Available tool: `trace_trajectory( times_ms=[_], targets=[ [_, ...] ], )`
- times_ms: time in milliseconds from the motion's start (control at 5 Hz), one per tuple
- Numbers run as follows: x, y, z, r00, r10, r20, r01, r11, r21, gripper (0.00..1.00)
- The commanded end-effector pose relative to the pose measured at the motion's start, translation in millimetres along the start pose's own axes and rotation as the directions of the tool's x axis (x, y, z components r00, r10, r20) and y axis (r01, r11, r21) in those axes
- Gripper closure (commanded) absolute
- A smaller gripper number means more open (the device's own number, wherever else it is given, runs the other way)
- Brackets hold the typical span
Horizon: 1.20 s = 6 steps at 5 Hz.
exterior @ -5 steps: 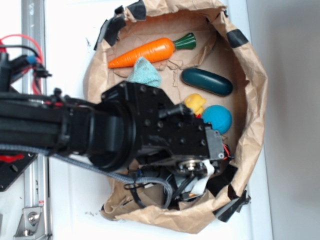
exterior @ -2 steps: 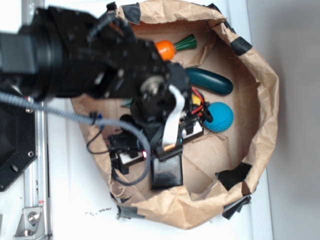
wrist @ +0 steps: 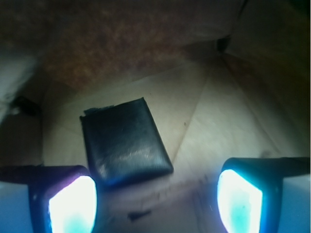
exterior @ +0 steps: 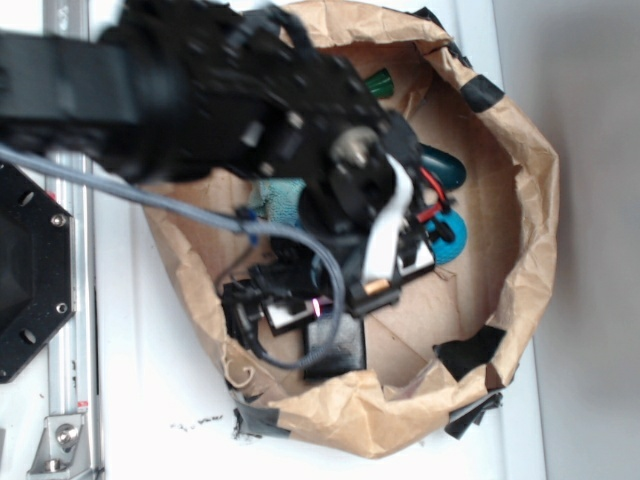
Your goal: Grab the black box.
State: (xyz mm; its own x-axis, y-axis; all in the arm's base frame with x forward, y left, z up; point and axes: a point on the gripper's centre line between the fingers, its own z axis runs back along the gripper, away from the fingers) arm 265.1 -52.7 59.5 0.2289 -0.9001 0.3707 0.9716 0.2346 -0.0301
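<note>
Wrist view: gripper [wrist: 155, 194] fingers [wrist: 73, 204] spread wide, nothing between them. Box [wrist: 125, 141] lies flat on the brown paper [wrist: 218, 121] ahead, nearer the left finger, rotated a bit, apart from both pads.

Exterior: box [exterior: 335, 345] sits near the paper's lower rim, just under the gripper [exterior: 340, 305], partly covered by it.

Risks: box is off-centre toward the left finger, so a straight descent could land that pad on the lid and push or tip it instead of straddling. The box looks flat and glossy, so the pads may slip. The paper wall is close; fingers could snag it. Cable [exterior: 200, 215] hangs low over the paper.

Hidden: the arm [exterior: 150, 90] blocks most of the far contents; only parts of a blue ball [exterior: 450, 232], a dark green capsule [exterior: 445, 165], a teal cloth [exterior: 280, 198] and the carrot's green top show. Wrist frame blurred, fingertips glare-washed, gap to box hard to judge.
</note>
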Motion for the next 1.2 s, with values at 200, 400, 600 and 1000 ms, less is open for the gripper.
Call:
trace_trajectory(
  times_ms=[200,400,600,1000],
  targets=[
    [20,-38,-7,0.981,-0.168,-0.095,0.164,0.985,-0.047,0.0],
    [19,-40,-17,0.98,-0.164,-0.11,0.155,0.984,-0.082,0.0],
    [14,-36,-38,0.982,-0.144,-0.122,0.135,0.988,-0.078,0.0],
    [11,-24,-55,0.989,-0.039,-0.144,0.039,0.999,0.001,1.0]
  ],
)
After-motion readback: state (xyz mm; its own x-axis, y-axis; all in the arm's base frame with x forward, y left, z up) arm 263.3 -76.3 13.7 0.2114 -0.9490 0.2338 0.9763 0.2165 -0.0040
